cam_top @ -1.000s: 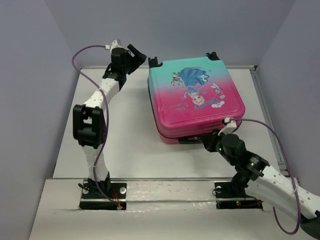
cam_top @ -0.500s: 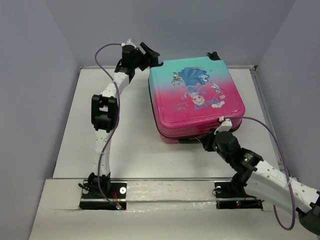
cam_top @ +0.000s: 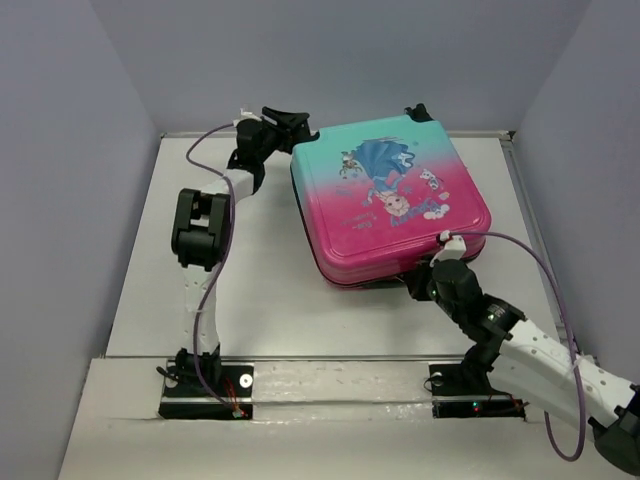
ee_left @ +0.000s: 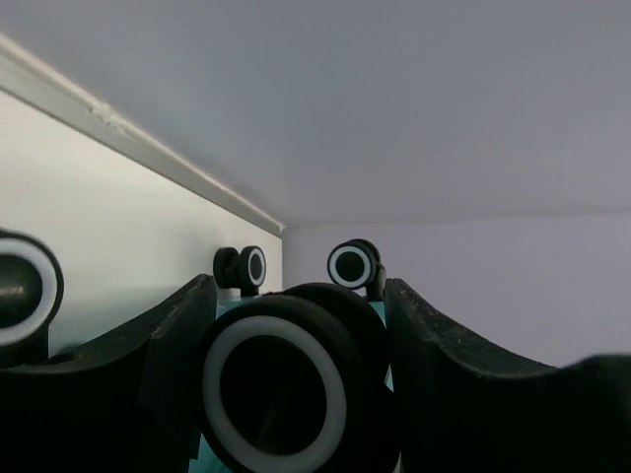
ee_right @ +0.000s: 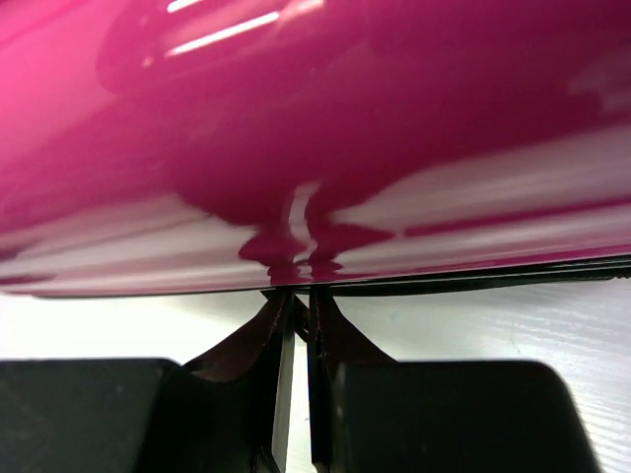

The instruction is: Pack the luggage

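The luggage (cam_top: 390, 200) lies flat and closed on the table, pink-to-teal shell with the princess picture facing up. My left gripper (cam_top: 297, 121) is at its far left corner. In the left wrist view the left gripper (ee_left: 296, 288) is closed around a black wheel with a white ring (ee_left: 281, 389). My right gripper (cam_top: 418, 281) is at the luggage's near edge. In the right wrist view the right gripper (ee_right: 299, 296) is pinched on a small dark zipper pull (ee_right: 302, 317) under the pink shell (ee_right: 296, 118).
Other luggage wheels show in the left wrist view (ee_left: 254, 266) (ee_left: 350, 264). Grey walls close in the white table (cam_top: 250, 280) on three sides, with a raised rim along the back (cam_top: 200, 133). The arm bases sit at the near edge.
My left arm swung right and down onto the luggage's far left wheel. The luggage turned slightly, its far left corner shifting left. My right gripper stayed at the near edge.
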Controlling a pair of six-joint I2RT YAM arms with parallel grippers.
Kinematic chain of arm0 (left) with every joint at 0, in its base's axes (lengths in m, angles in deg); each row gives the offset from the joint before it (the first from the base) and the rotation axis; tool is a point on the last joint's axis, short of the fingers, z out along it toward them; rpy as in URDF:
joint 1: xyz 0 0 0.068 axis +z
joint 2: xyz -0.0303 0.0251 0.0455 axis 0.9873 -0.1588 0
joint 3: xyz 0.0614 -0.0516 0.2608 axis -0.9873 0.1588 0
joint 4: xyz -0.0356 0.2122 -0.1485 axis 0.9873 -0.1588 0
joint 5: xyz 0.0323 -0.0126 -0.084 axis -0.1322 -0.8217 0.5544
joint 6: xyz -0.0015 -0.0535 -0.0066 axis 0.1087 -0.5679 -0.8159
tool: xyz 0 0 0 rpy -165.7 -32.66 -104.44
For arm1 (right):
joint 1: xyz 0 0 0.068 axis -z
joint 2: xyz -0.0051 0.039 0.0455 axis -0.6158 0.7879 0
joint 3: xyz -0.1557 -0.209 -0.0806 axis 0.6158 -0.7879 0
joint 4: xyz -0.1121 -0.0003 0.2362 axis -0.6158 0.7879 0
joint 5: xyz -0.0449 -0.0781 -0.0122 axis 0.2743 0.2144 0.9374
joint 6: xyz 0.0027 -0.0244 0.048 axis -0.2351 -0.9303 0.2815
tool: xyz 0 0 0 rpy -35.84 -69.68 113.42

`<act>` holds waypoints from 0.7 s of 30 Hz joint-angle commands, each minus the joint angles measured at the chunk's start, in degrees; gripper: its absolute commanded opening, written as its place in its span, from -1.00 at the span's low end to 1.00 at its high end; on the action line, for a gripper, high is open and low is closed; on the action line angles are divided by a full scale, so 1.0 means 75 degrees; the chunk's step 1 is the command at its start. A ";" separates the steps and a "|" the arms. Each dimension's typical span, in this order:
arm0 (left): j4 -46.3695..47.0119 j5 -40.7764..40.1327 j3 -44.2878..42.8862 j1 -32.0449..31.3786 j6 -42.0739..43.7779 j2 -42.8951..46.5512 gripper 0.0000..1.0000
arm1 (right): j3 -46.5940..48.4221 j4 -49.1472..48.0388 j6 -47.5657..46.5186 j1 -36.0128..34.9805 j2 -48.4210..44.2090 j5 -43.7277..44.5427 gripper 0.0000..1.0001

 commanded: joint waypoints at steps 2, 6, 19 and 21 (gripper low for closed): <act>0.1576 -0.0129 0.1969 0.1043 0.0283 0.2256 -0.88 | 0.0231 -0.0897 -0.0580 0.0497 0.0402 -0.0337 -0.86; 0.1122 -0.0293 0.2989 0.1525 0.0904 0.3965 -0.88 | 0.0501 -0.1692 -0.1037 0.0896 0.1117 -0.0947 -0.86; -0.1409 -0.1207 0.0850 0.1759 0.2813 0.4324 -0.88 | 0.0057 -0.1613 -0.1190 0.1002 0.0744 -0.1990 -0.86; -0.2402 -0.1266 0.0019 0.1771 0.3097 0.3693 -0.88 | 0.0069 -0.1497 -0.1144 0.1002 0.0627 -0.1885 -0.86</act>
